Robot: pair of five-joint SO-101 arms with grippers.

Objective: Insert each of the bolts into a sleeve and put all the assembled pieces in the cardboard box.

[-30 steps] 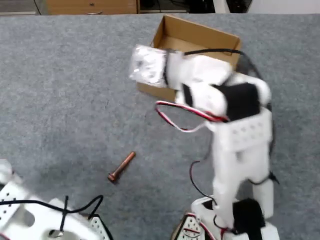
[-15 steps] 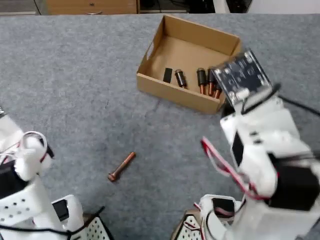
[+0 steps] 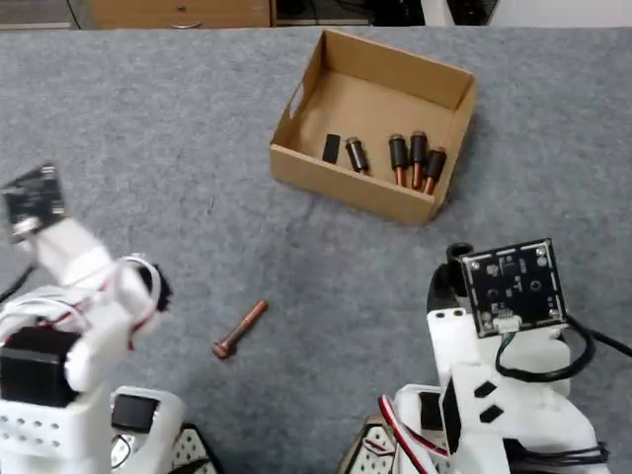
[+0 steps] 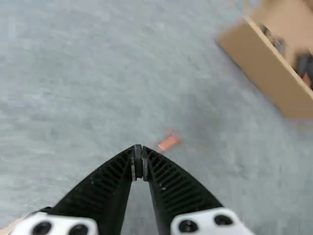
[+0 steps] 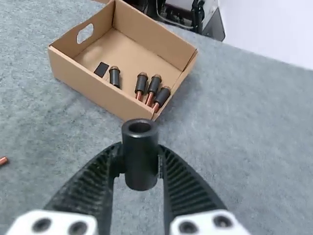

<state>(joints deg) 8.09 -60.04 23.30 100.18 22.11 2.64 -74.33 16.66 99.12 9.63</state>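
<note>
A copper bolt (image 3: 240, 329) lies alone on the grey carpet, a little in front of my left gripper (image 4: 137, 162), which is shut with nothing in it; the bolt (image 4: 168, 142) shows just past its tips. My right gripper (image 5: 140, 164) is shut on a black sleeve (image 5: 140, 153), held upright, its open end up, in front of the cardboard box (image 3: 301, 170). The sleeve (image 3: 458, 259) pokes out beside the right arm in the high view. Inside the box (image 5: 85, 73) lie several assembled bolt-and-sleeve pieces (image 5: 148, 90) and a small black piece (image 5: 101, 69).
Grey carpet covers the table. Wooden furniture (image 3: 178, 12) and dark equipment stand past the far edge. The arms' bases sit at the near edge, the left (image 3: 59, 395) and the right (image 3: 504, 415).
The right arm has drawn back from over the box to the near right, holding the sleeve. The left arm has risen and swung out towards the bolt.
</note>
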